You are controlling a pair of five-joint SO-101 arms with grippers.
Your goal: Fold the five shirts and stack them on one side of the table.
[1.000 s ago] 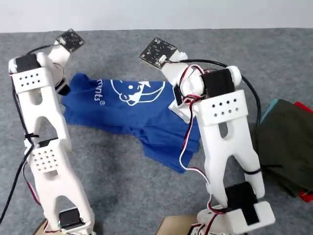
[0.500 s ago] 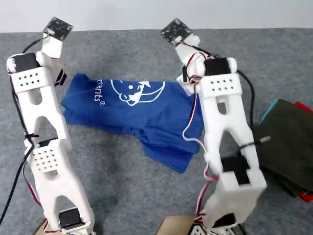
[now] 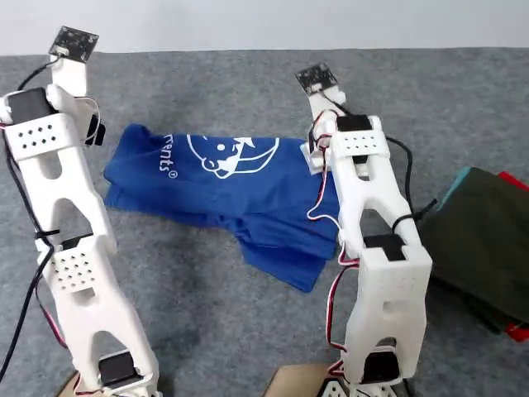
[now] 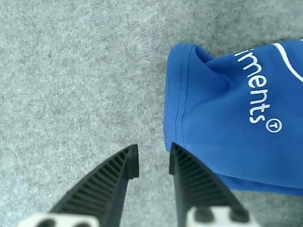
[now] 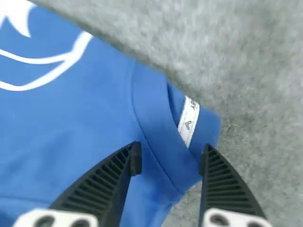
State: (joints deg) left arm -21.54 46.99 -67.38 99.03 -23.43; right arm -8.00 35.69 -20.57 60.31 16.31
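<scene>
Currently the blue shirt point(image 3: 223, 186) lies print-up on the grey tabletop point(image 3: 207, 331), mid-width and toward the far edge. It is spread roughly flat but not squared. Its near part is bunched into a loose overlapping flap that points at the near edge. A stack of dark shirts point(image 3: 483, 248) sits at the right edge, well apart from the blue one.

Left end effector point(image 4: 152, 151): jaws parted by a narrow gap with nothing between them. It hangs over bare tabletop just beside the shirt's stitched left hem point(image 4: 173, 94).

Right end effector point(image 5: 171, 150): jaws part open and empty, above the collar point(image 5: 151, 109) at the shirt's right end, with the white neck label point(image 5: 188, 120) in line between them.

Handling, judged: thin knit cotton, so light, limp and with no stiffness of its own. It should drape and drag instead of sliding as a sheet, and the rough tabletop will likely hold the lower layer back. It is not fragile. Single-layer fabric may slip out of a shallow pinch.

Where to take hold, judged: the doubled seams. The collar band on the right and the stitched hem on the left are thicker and give the jaws something to bite. Both pinches should be taken at matching height so the cloth lifts evenly. The left jaws would need to open further and shift onto the hem first.

Risk, judged: the bunched near flap may carry its creases into the fold unless it is smoothed out.
</scene>
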